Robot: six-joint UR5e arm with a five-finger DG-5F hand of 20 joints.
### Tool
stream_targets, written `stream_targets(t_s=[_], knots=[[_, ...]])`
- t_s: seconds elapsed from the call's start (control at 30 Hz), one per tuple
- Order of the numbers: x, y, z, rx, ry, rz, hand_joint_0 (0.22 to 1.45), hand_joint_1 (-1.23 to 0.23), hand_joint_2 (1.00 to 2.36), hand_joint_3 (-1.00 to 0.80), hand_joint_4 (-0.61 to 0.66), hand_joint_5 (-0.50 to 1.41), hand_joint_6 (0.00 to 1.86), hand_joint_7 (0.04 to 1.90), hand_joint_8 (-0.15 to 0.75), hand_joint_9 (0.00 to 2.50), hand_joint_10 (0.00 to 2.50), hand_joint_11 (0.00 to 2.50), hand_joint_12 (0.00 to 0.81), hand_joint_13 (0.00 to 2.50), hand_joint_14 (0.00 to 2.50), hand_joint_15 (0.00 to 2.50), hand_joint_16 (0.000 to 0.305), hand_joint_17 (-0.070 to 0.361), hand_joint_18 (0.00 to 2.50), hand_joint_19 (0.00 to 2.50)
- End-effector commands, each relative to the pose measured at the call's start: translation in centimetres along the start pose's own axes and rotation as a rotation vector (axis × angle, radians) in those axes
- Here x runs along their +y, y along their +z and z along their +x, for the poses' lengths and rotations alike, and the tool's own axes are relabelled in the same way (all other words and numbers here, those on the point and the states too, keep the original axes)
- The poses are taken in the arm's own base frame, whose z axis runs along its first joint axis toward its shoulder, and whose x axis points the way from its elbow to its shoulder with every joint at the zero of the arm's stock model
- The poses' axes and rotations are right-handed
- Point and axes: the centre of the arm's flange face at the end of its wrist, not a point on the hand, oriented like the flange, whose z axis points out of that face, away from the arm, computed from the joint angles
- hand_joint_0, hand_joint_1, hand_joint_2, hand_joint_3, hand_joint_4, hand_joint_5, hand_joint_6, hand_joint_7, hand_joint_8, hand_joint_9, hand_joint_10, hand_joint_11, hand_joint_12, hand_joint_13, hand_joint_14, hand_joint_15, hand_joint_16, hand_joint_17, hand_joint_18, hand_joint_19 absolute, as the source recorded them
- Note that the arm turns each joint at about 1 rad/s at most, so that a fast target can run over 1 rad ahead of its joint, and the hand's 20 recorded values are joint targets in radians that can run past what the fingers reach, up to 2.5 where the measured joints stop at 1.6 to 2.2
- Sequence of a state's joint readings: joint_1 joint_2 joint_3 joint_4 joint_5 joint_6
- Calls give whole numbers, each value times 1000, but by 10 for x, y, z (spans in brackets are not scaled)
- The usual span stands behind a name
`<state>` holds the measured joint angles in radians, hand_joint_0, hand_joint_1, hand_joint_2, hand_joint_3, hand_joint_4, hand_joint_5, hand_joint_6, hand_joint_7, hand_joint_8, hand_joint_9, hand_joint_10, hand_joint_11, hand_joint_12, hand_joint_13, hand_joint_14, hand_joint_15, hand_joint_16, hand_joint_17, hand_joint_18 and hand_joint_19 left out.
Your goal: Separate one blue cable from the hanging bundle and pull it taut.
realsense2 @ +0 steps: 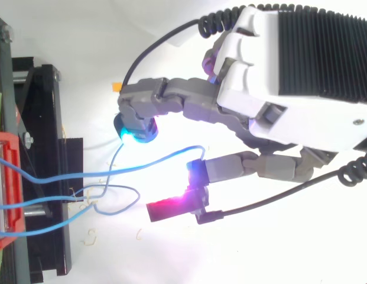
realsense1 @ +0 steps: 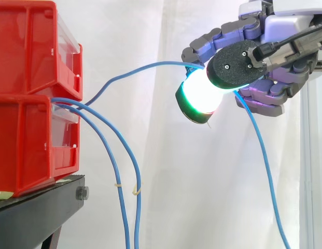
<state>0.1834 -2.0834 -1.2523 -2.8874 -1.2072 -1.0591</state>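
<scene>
Blue in the grip: one blue cable (realsense1: 145, 66) leaves the gap between the two stacked bins, rises in a shallow arch to the right and enters the hand; its free end drops out below the fingers and slants down to the lower right.
Tension: that stretch is bowed rather than straight, so not fully taut.
Hand (realsense1: 285, 28): at the upper right in the side view, fingers curled round the blue cable, which passes between a white-and-green glowing pad (realsense1: 201, 96) and a black-backed pad above it.
Hand from above (realsense2: 278, 112): it reaches in from the right, one fingertip (realsense2: 136, 128) glowing cyan, others lit blue and magenta-red just under the cable's end (realsense2: 153, 161).
Hanging cables (realsense1: 122, 171): two more blue ones come out of the same gap and fall side by side down past the stand, well apart from the hand.
Cable ties (realsense1: 118, 184): small cream ones, one on each hanging cable, low down.
Red bins (realsense1: 26, 52): two, one on the other, at the left.
Black stand (realsense1: 36, 212): under the lower bin.
White curtain (realsense1: 176, 181): behind everything.
</scene>
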Motion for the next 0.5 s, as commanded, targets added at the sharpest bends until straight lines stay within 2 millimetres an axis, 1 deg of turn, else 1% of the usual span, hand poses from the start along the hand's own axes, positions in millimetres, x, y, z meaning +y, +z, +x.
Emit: stream_targets(t_s=[0.0, 0.03, 0.1, 0.17, 0.27, 0.37, 0.4, 0.47], knots=[[-3, 0, -2, 11, 13, -14, 741, -743, 1018, -290, 210, 100, 506, 1267, 151, 2366, 0, 2433, 284, 1422, 1151, 1381, 35, 78, 1173, 1435], [-4, 0, -1, 19, 11, -16, 741, -743, 1018, -291, 210, 100, 506, 1267, 150, 2366, 0, 2433, 284, 1425, 1153, 1353, 34, 77, 1172, 1431], [-5, 0, -2, 23, 10, -17, 741, -743, 1018, -289, 210, 100, 507, 1269, 159, 2366, 0, 2434, 283, 1424, 1152, 1365, 34, 78, 1173, 1438], [-6, 0, -2, 27, 10, -19, 741, -744, 1018, -292, 209, 100, 507, 1269, 150, 2366, 0, 2436, 291, 1423, 1159, 1366, 34, 77, 1171, 1437], [-10, -1, -4, 33, 23, -14, 741, -743, 1018, -290, 208, 100, 506, 1275, 151, 2365, 0, 2433, 283, 1422, 1159, 1362, 35, 78, 1171, 1435], [-16, -3, -2, 57, 60, -2, 741, -743, 1018, -292, 211, 100, 506, 1260, 151, 2365, 1, 2432, 283, 1421, 1159, 1363, 34, 78, 1171, 1438], [-19, -4, -3, 71, 101, 3, 740, -743, 1018, -288, 211, 100, 507, 1271, 160, 2366, 2, 2416, 292, 1422, 1160, 1361, 34, 77, 1170, 1436], [-21, -5, -2, 89, 161, 7, 740, -743, 1018, -288, 211, 100, 506, 1268, 160, 2365, 0, 2433, 283, 1422, 1161, 1358, 35, 78, 1169, 1434]])
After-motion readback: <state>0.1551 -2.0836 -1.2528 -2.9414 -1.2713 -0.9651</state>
